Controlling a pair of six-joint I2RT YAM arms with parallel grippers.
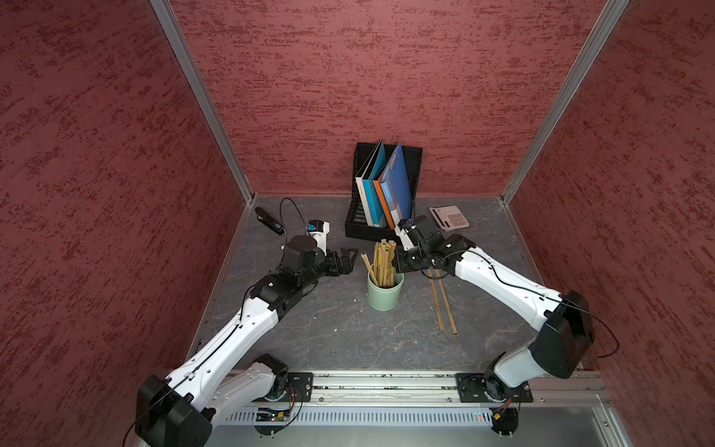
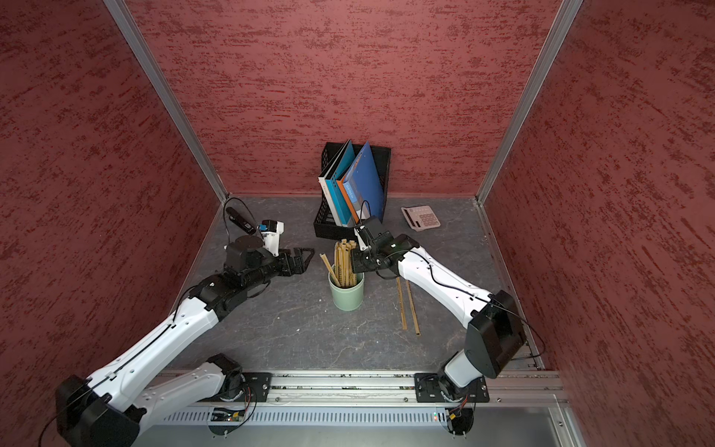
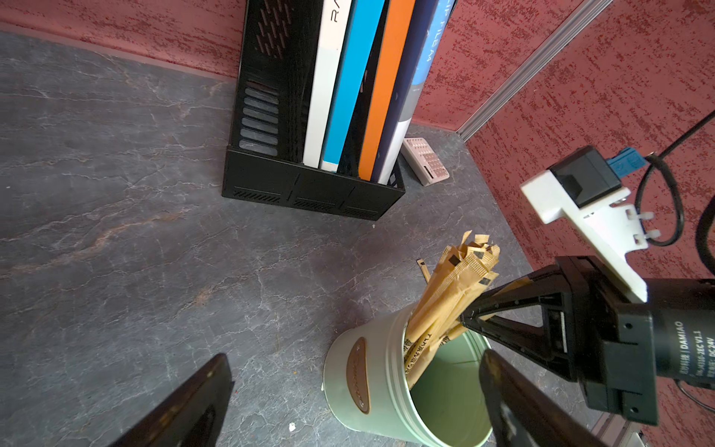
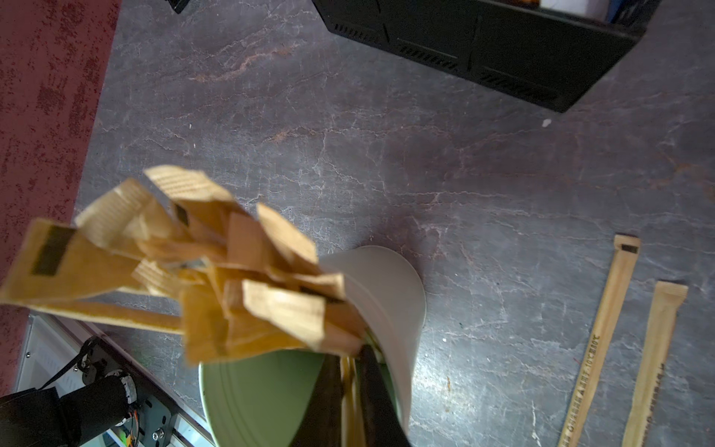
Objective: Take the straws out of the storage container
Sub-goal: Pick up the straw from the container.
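Right tool clamped on straw inside cup; left tool wide apart beside it. Lift straight up, slow, else cup tips.

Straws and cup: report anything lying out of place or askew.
Two straws lie flat on the table, beside the cup on the right arm's side, outside it. One straw in the cup leans apart from the upright bunch. Nothing looks spilled or damaged.
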